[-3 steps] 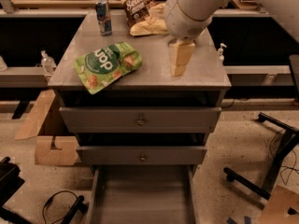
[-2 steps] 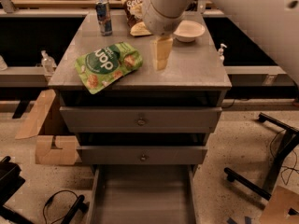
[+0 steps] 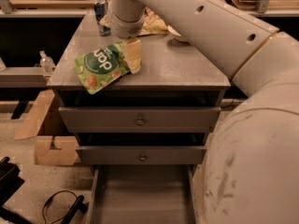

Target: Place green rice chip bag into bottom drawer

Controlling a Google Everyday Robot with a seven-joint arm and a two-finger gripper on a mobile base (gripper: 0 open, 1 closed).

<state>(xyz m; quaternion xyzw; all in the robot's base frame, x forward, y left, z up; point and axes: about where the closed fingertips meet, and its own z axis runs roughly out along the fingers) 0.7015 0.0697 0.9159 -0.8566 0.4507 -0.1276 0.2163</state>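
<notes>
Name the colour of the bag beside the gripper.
The bag is bright green with white lettering, seen in the camera view; the gripper is at its edge.

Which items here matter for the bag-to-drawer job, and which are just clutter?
Job: green chip bag on the cabinet top; bottom drawer, pulled open; gripper, at the bag's right edge.
Clutter: blue can; yellow-brown chip bag; clear bottle; cardboard box.

Dim amber light; jaws at edge of bag (image 3: 100, 66)
</notes>
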